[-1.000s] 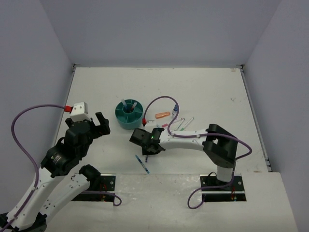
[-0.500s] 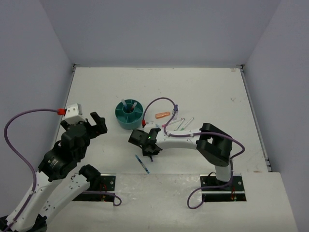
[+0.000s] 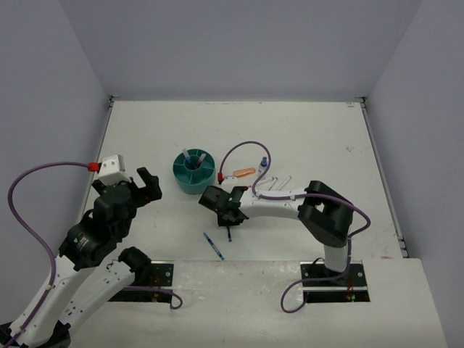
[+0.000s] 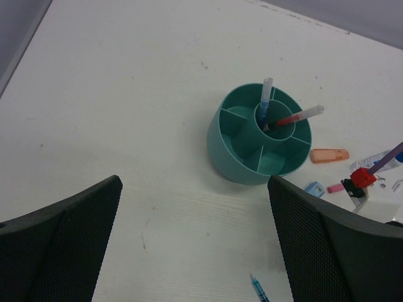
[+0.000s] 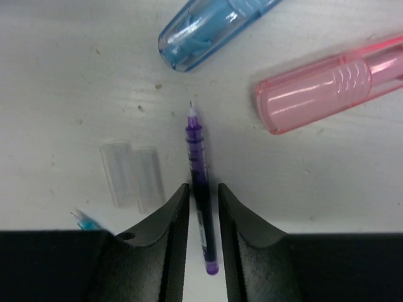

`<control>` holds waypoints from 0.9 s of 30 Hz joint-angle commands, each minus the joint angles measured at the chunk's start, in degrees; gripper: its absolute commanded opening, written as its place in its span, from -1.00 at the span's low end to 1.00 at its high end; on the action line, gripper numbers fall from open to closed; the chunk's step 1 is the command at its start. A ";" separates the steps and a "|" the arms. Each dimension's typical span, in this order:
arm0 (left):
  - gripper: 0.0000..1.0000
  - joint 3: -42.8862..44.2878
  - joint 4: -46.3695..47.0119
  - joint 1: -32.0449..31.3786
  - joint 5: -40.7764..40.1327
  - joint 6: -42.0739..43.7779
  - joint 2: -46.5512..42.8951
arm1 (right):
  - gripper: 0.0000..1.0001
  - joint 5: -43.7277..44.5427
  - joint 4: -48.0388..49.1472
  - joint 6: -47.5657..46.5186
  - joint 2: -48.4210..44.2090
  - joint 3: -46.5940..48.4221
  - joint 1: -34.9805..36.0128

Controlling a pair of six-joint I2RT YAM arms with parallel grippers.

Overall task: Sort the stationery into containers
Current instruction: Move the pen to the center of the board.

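- The right gripper [image 5: 203,189] stands narrow, with one finger on each side of a purple pen [image 5: 196,148]; I cannot tell if they already press it.
- In the right wrist view the purple pen lies flat on the table [image 5: 56,75], tip toward the top of the frame, back end between the fingers [image 5: 167,233].
- A light-blue marker [image 5: 208,28] lies at the top centre above the tip, a pink marker [image 5: 327,88] at the upper right, and a small clear piece [image 5: 132,173] just left of the pen.
- In the top view a blue pen [image 3: 214,246] lies below this gripper, apart from it, and the teal organizer [image 3: 187,186] stands to its upper left, near but apart.
- The left gripper [image 4: 194,182] is spread wide and holds nothing; in its wrist view the organizer sits at the upper centre, with a red pen [image 4: 299,116] and a clear pen [image 4: 266,100] in its middle cup.
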 commanded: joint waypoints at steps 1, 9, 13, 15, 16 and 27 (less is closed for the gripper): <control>1.00 -0.24 1.99 -0.26 -1.11 -1.30 0.76 | -0.49 -1.73 2.27 -4.33 0.61 -1.56 -2.12; 1.00 0.19 2.56 -0.26 0.23 -0.47 3.11 | -0.80 -3.13 2.36 -5.42 1.48 -2.87 -2.94; 1.00 2.35 0.94 -0.21 1.60 -0.16 8.29 | -0.77 -3.85 2.84 -5.77 0.27 -5.07 -2.85; 1.00 3.10 0.42 -0.26 2.73 -0.68 10.33 | -0.69 -4.03 2.60 -6.25 0.04 -5.34 -2.67; 1.00 3.15 0.69 -0.26 3.44 -0.69 10.83 | -0.65 -4.03 2.22 -6.31 -0.07 -5.28 -2.62; 1.00 2.84 3.04 -0.26 7.51 -0.69 13.92 | -0.58 -3.59 -0.45 -6.16 -1.34 -6.13 -1.29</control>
